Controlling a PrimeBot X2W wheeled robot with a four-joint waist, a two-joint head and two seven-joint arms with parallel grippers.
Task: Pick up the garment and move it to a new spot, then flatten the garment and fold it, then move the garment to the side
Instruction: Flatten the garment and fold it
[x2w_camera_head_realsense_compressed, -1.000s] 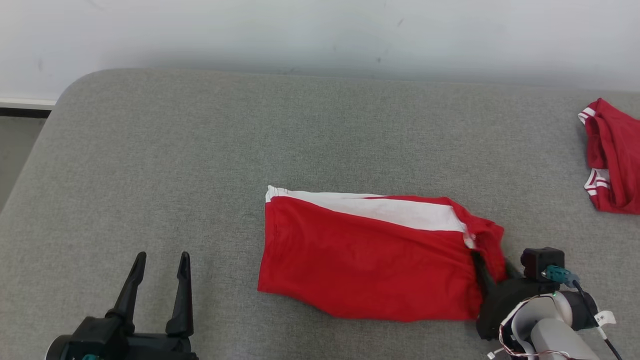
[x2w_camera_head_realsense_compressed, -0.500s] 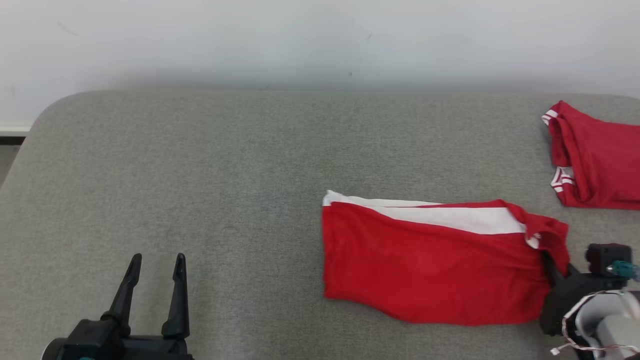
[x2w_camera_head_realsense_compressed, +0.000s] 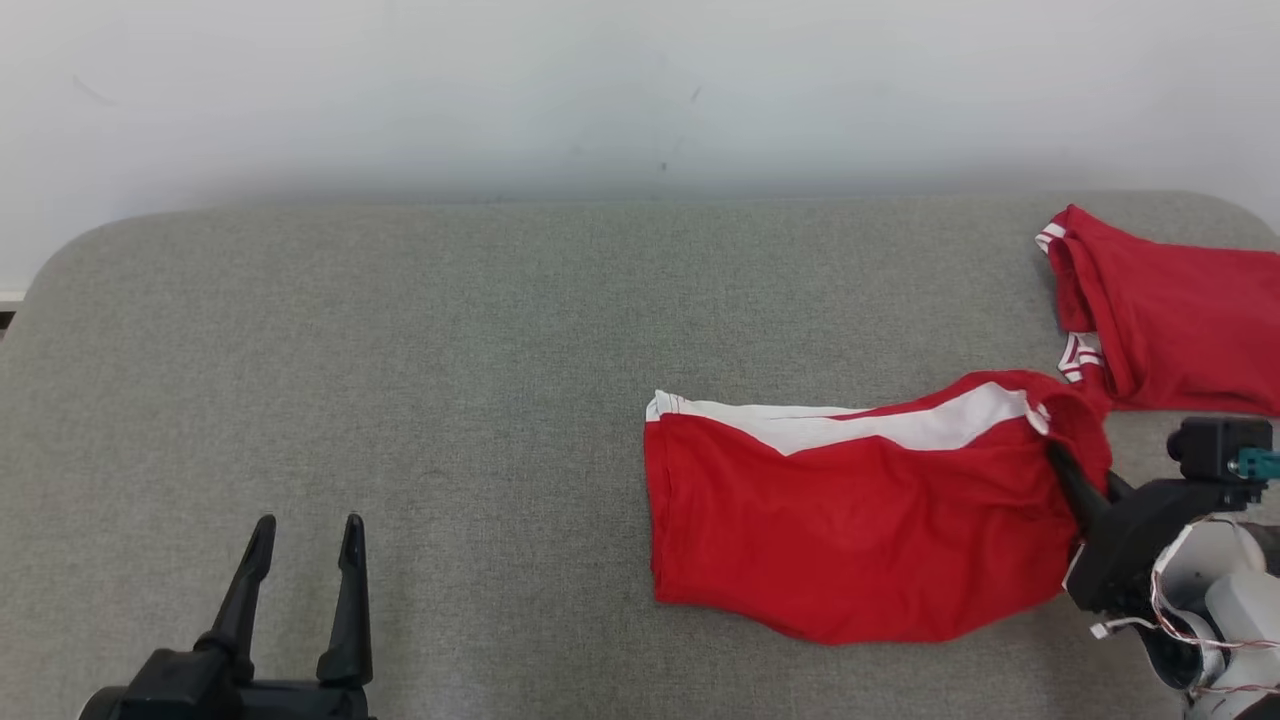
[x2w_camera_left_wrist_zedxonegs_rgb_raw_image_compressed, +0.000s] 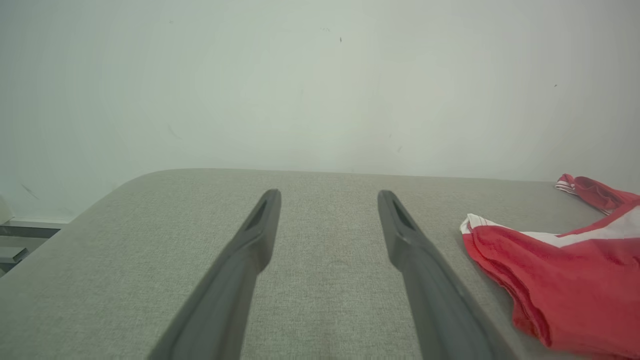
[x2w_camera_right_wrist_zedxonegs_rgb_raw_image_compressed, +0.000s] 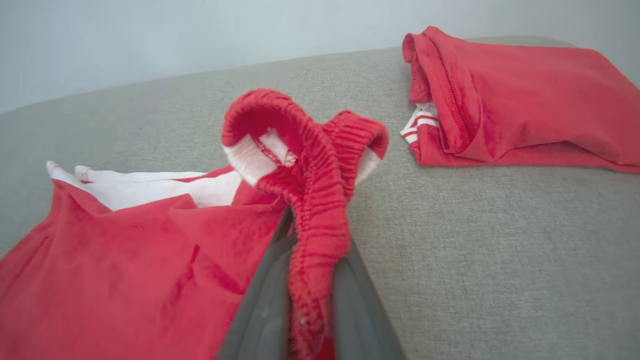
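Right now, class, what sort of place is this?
Probably a robot test room for folding clothes: grey fabric-topped table, bare white wall, red shorts laid out, a second red garment folded aside.

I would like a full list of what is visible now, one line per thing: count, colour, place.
folded red fabric shorts with a white side stripe: one, red and white, right of centre on the surface
folded red fabric garment with white-striped trim: one, red, far right
grey fabric-covered surface: one, grey, under both garments
plain wall: one, whitish, behind the surface
left gripper: one, dark, lower left, open
right gripper: one, dark, lower right, shut on the shorts' waistband
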